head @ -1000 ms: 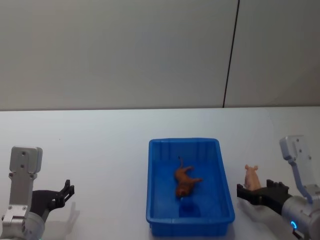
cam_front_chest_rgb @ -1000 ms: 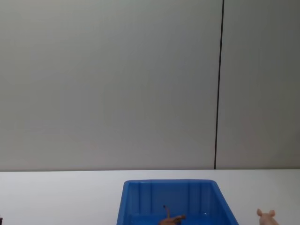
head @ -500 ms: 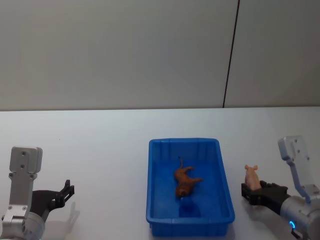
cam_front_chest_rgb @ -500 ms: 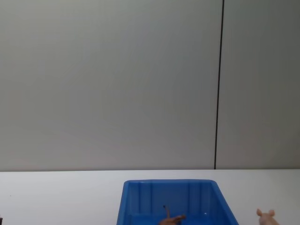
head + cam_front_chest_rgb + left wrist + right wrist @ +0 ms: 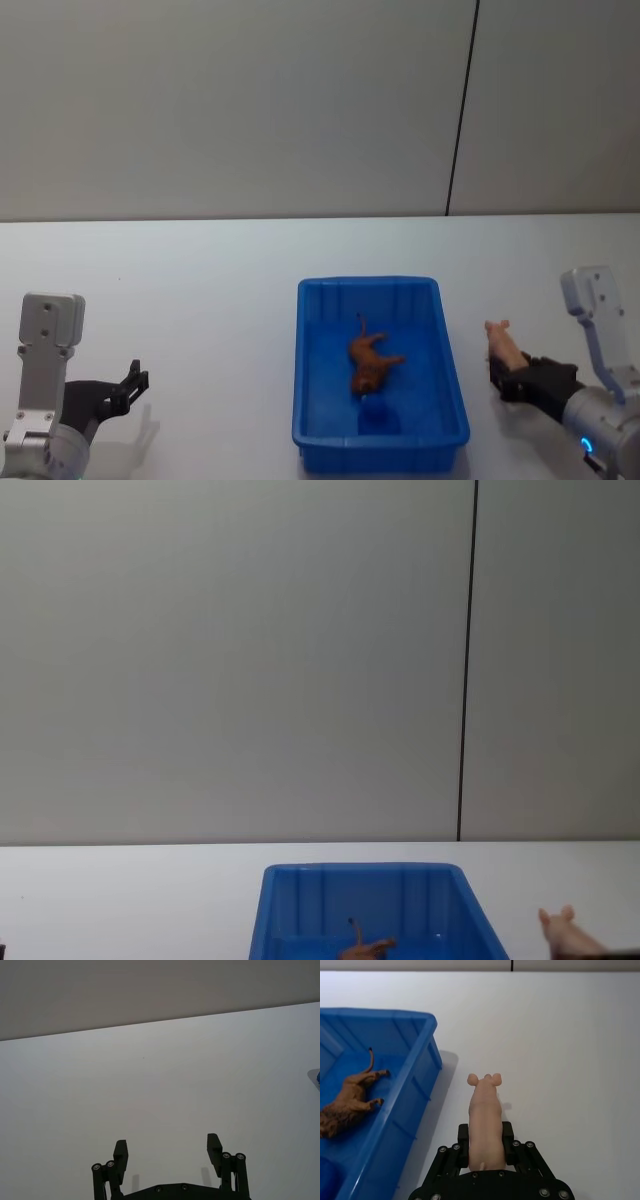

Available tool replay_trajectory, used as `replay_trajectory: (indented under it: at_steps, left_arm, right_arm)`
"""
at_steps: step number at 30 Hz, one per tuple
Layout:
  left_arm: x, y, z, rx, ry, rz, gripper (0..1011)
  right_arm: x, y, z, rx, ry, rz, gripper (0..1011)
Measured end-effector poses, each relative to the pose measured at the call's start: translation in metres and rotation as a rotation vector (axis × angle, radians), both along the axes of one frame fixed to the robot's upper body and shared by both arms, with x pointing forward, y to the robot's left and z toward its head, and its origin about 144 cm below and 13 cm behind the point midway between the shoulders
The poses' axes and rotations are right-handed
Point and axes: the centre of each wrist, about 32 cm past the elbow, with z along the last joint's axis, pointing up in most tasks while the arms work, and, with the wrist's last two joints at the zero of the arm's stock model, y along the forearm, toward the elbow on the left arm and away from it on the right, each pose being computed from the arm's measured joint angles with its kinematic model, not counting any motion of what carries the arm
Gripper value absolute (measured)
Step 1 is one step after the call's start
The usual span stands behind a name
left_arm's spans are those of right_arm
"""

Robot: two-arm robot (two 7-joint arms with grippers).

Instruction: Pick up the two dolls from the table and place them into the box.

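Right gripper [image 5: 485, 1147] pinches the pink doll [image 5: 484, 1112] lengthwise, snout pointing forward, beside the box [image 5: 445, 330].

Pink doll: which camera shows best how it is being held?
The right wrist view: the pink doll sits between the right gripper's closed fingers. The head view shows it small beside the box; the chest view catches its head at the edge.

The box [image 5: 381, 438] looks like glossy blue plastic, with sheen on its ribbed walls. The pale doll [image 5: 484, 1120] is smooth and matt (rubbery-looking), the brown doll [image 5: 347, 1103] rougher, textured. The table [image 5: 200, 300] is matt white. The right end effector [image 5: 485, 1147] is matt black with metal screws.
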Motion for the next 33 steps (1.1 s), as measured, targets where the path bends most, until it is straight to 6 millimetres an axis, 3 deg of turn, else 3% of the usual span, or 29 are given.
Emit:
replay_trajectory:
  at_steps: [16, 33]
  left_arm:
    - [0.000, 0.000, 0.000, 0.000, 0.000, 0.000, 1003]
    - [0.000, 0.000, 0.000, 0.000, 0.000, 0.000, 1003]
  right_arm:
    - [-0.002, 0.001, 0.017, 0.001, -0.179, 0.035, 369]
    - [0.004, 0.012, 0.042, 0.086, -0.296, 0.234, 369]
